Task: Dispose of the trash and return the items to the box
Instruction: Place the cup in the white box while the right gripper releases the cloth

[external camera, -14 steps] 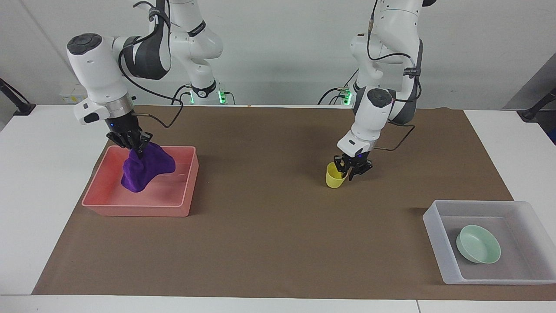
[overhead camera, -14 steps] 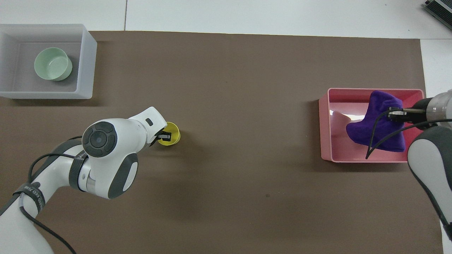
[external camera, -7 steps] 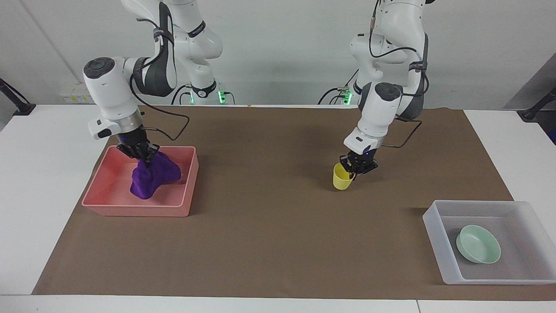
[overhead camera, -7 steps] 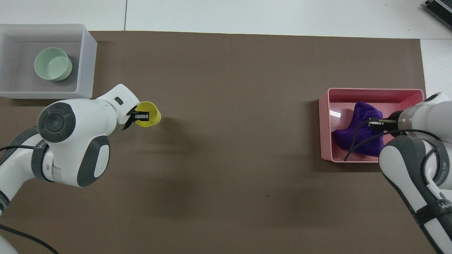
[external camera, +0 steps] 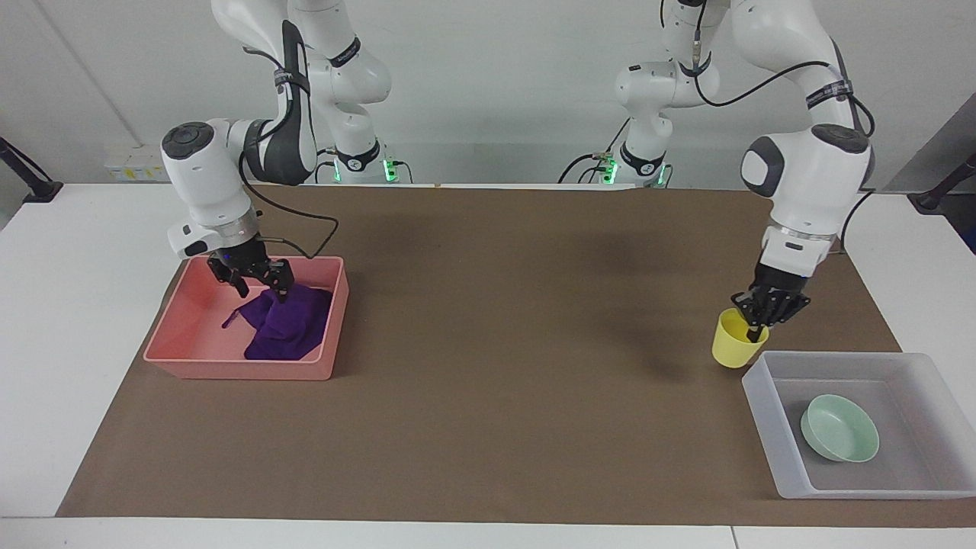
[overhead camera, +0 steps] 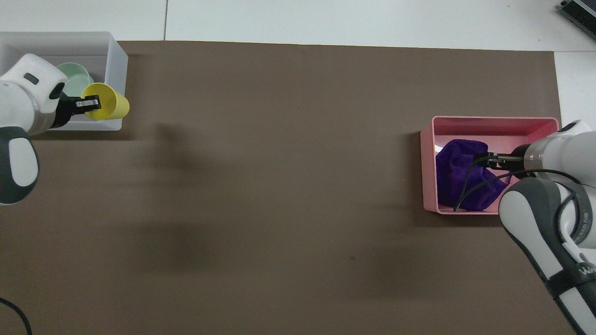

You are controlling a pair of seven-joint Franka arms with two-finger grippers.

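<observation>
We see bright, even light from above; soft, blurred arm shadows lie on the brown mat [external camera: 488, 396]; a small white glare spot sits on the pink bin [overhead camera: 435, 149] floor; both views stay sharp, with no marked edge distortion.

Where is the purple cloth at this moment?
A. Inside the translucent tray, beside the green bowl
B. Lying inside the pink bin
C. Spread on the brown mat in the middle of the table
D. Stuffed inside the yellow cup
B: the purple cloth lies on the floor of the pink bin, with the right pincer open just above it.
</observation>
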